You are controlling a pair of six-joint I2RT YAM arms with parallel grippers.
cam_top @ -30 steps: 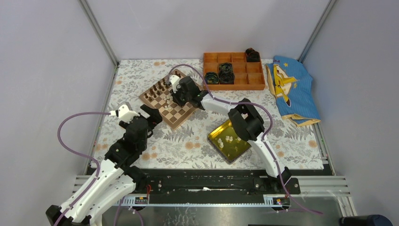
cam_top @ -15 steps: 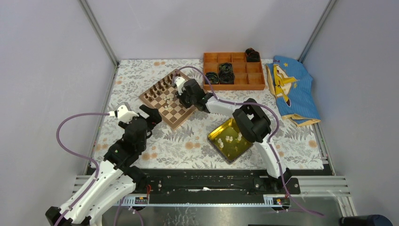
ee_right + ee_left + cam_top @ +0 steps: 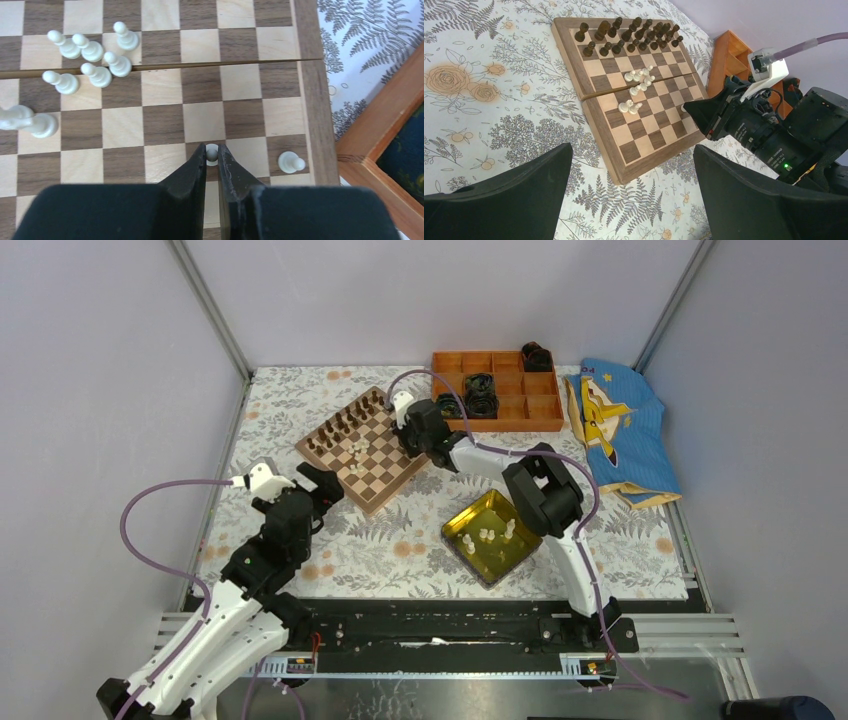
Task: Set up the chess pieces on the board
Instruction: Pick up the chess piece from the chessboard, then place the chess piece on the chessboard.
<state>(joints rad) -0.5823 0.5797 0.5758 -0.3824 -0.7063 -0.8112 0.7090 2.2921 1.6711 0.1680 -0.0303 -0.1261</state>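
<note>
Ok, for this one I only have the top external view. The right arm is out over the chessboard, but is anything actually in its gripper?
Observer: Yes. The right wrist view shows the right gripper shut on a white pawn, pinched at the fingertips.
Operator: Over which part of the board?
Observer: Over a dark square near the chessboard border, on the side by the orange compartment box. Another white pawn stands two squares over in the same row.
Operator: And the left one?
Observer: The left wrist view shows the left gripper wide open, with nothing between its fingers.
</note>
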